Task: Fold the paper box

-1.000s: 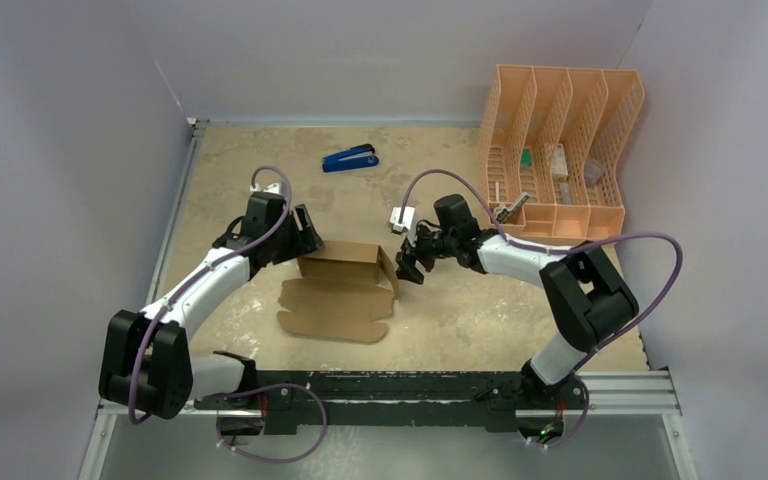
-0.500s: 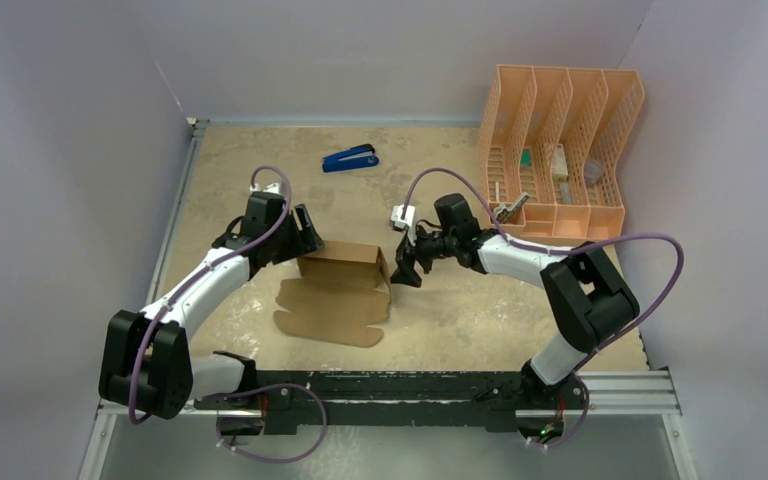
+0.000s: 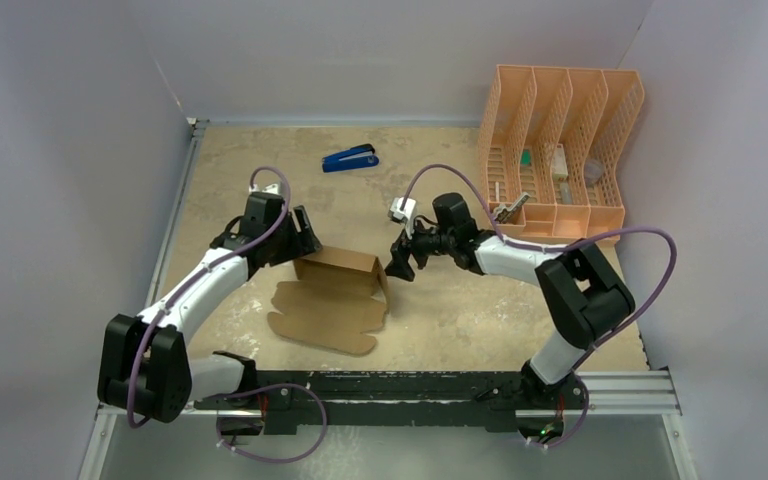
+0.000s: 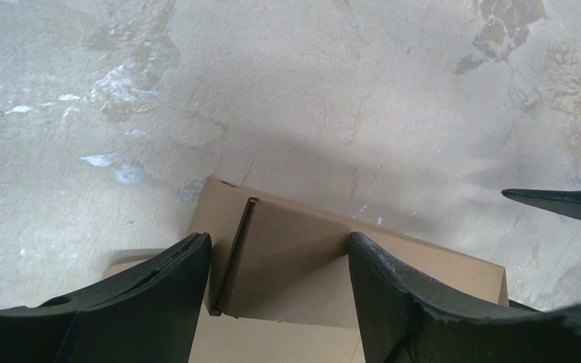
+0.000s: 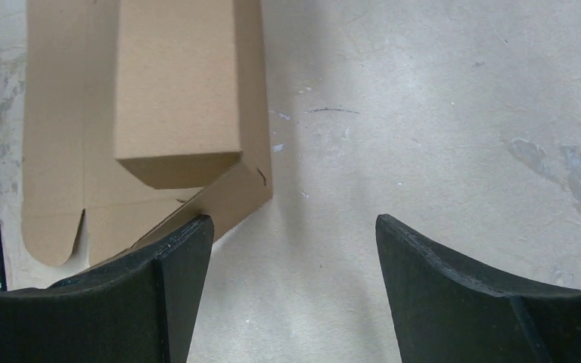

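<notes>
The paper box (image 3: 335, 290) is plain brown cardboard, partly folded: a raised rectangular section at the back, flat rounded flaps spread toward the front. My left gripper (image 3: 300, 243) is open at the box's back left corner; in the left wrist view its fingertips overlap the raised panel (image 4: 287, 265), which runs on past the right finger. My right gripper (image 3: 400, 265) is open at the box's right end. In the right wrist view the box (image 5: 174, 98) lies to the upper left, and the left fingertip (image 5: 185, 249) sits at the edge of its side flap.
A blue stapler (image 3: 350, 158) lies at the back of the table. A peach-orange mesh file organizer (image 3: 560, 150) with small items stands at the back right. Grey walls enclose the table; a black rail (image 3: 410, 385) runs along the front edge.
My right gripper has moved only slightly left, at the box's right end. The box has shifted and turned slightly to the left. My left gripper has barely moved.
</notes>
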Action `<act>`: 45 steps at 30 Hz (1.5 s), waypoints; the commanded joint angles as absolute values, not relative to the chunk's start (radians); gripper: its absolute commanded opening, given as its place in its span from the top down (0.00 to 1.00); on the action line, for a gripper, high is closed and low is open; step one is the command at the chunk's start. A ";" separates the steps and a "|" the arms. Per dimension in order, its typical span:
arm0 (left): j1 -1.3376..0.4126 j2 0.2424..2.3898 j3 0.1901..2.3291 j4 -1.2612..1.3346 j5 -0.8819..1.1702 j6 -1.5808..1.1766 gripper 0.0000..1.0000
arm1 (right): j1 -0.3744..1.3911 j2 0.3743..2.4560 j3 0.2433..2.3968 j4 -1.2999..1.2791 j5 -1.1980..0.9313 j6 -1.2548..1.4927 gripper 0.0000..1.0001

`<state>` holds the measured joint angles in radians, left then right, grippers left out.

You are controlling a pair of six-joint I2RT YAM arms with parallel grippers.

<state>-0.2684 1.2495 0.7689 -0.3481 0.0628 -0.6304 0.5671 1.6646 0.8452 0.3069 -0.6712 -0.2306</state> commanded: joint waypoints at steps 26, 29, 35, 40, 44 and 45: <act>-0.627 0.814 0.660 -0.441 0.037 -0.701 0.41 | 0.857 1.333 0.959 -0.245 0.047 0.340 0.25; -0.636 0.815 0.611 -0.386 0.030 -0.749 0.41 | 0.899 1.359 0.947 -0.249 0.094 0.379 0.31; -0.638 0.897 0.589 -0.323 0.068 -0.719 0.41 | 0.926 1.427 0.963 -0.227 0.166 0.382 0.50; -0.640 0.919 0.584 -0.278 0.026 -0.728 0.40 | 0.926 1.481 1.002 -0.247 0.206 0.306 0.80; -0.639 0.967 0.574 -0.191 0.045 -0.750 0.38 | 0.871 1.508 1.047 -0.242 0.238 0.166 0.97; -0.639 0.988 0.574 -0.165 0.058 -0.750 0.38 | 0.847 1.517 1.061 -0.244 0.218 0.137 0.99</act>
<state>-0.6357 0.9398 0.5774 -0.3122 0.0406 -0.7250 0.9108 1.5120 0.9733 -0.2523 0.1810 0.2733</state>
